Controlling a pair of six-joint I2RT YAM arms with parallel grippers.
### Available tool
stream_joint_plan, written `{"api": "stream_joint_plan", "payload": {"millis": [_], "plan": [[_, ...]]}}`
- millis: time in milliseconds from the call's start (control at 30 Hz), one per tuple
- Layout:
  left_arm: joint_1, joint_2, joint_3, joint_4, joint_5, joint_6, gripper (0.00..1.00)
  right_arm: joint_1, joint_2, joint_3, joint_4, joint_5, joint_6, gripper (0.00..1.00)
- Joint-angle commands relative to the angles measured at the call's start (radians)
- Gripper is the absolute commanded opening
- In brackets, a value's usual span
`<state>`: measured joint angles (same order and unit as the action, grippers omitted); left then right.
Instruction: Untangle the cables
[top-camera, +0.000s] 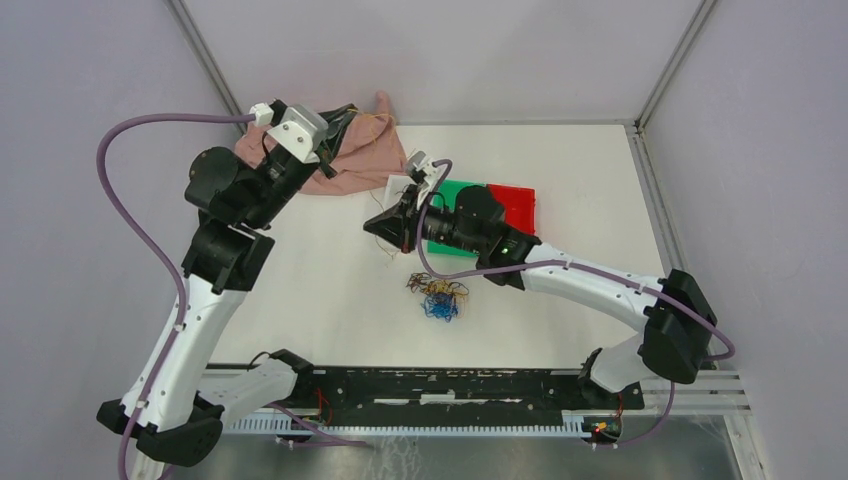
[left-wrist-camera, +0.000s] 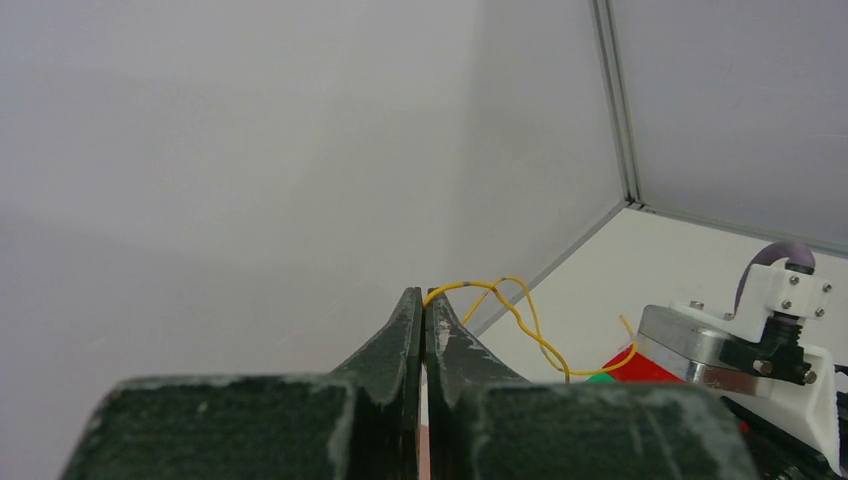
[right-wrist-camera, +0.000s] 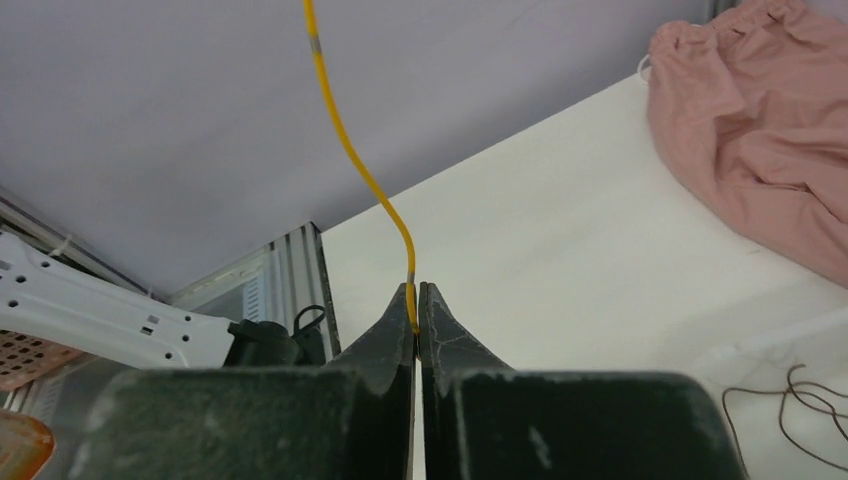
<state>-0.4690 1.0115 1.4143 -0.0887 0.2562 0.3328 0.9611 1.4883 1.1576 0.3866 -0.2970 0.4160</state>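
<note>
Right wrist: right gripper (right-wrist-camera: 416, 300) pinches seemingly one yellow cable (right-wrist-camera: 349, 150).

A crumpled pink cloth (top-camera: 355, 165) lies on the white table (top-camera: 320, 290), under the left gripper (left-wrist-camera: 424, 298) in the top view, and spreads from there toward the right gripper (right-wrist-camera: 416, 292). In the right wrist view it sits up and to the right of the fingertips. Behind the right gripper, partly under its wrist, a green piece (top-camera: 462, 192) and a red one (top-camera: 514, 205) lie side by side. They may be shallow bins or flat trays, but the arm hides too much to tell. Grey enclosure walls rise beyond both grippers, with an aluminium post (top-camera: 205, 55) at the corner. A black rail (top-camera: 440, 385) runs along the table's near edge, well in front of both.
</note>
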Motion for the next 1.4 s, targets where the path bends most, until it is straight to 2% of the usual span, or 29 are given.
{"api": "stream_joint_plan", "payload": {"millis": [0,100,167,267,367,433,667,733,833,933,1067,1167,1367], "plan": [[-0.004,-0.030,0.002,-0.026,-0.065,-0.020,0.03,-0.016,-0.107,-0.056,0.033,0.102,-0.013,0.01],[-0.004,-0.052,-0.063,-0.063,-0.080,-0.013,0.03,-0.055,-0.197,-0.112,0.015,0.161,0.010,0.01],[-0.004,-0.068,-0.115,-0.098,-0.032,-0.020,0.03,-0.084,-0.249,-0.137,-0.004,0.186,0.018,0.01],[-0.004,-0.058,-0.149,-0.206,0.167,-0.059,0.05,-0.124,-0.300,-0.155,-0.024,0.216,0.043,0.01],[-0.011,-0.002,-0.165,-0.312,0.424,-0.105,0.19,-0.152,-0.326,-0.163,-0.013,0.224,0.074,0.01],[-0.041,0.032,-0.166,-0.350,0.492,-0.105,0.27,-0.170,-0.348,-0.161,-0.022,0.258,0.081,0.01],[-0.082,0.093,-0.092,-0.552,0.444,0.101,0.52,-0.261,-0.460,-0.157,-0.167,0.434,-0.004,0.01],[-0.082,0.096,-0.080,-0.596,0.417,0.131,0.65,-0.286,-0.481,-0.148,-0.228,0.462,-0.041,0.01],[-0.082,0.096,-0.067,-0.655,0.403,0.163,0.74,-0.322,-0.500,-0.137,-0.320,0.490,-0.098,0.01],[-0.082,0.092,-0.055,-0.677,0.396,0.173,0.78,-0.337,-0.499,-0.129,-0.394,0.527,-0.156,0.01],[-0.083,0.090,-0.046,-0.667,0.385,0.172,0.82,-0.358,-0.498,-0.159,-0.399,0.550,-0.169,0.01],[-0.082,0.079,-0.055,-0.628,0.376,0.152,0.88,-0.364,-0.480,-0.157,-0.413,0.552,-0.160,0.01],[-0.082,0.032,-0.101,-0.543,0.358,0.130,0.90,-0.375,-0.429,-0.139,-0.431,0.541,-0.128,0.01]]}}
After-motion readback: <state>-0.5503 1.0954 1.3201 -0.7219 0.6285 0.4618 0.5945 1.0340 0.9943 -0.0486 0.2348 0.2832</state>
